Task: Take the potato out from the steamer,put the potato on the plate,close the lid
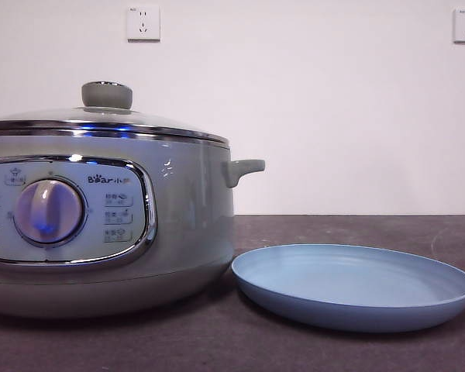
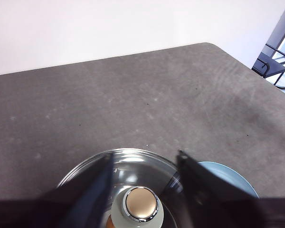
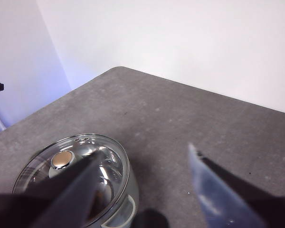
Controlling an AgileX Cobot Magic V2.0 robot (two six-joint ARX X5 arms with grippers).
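The lid sits on the steamer; the left gripper, jaws spread and empty, hangs above its knob. An off-centre pinch may slip off the knob, dropping glass onto the plate; the right gripper waits, released.

Lab-like test room, bare white wall, wall sockets, grey table

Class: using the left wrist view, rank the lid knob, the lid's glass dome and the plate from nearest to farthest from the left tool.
1. Lid knob: below and between the open left tool.
2. Glass dome: around the knob.
3. Plate: off to one side.
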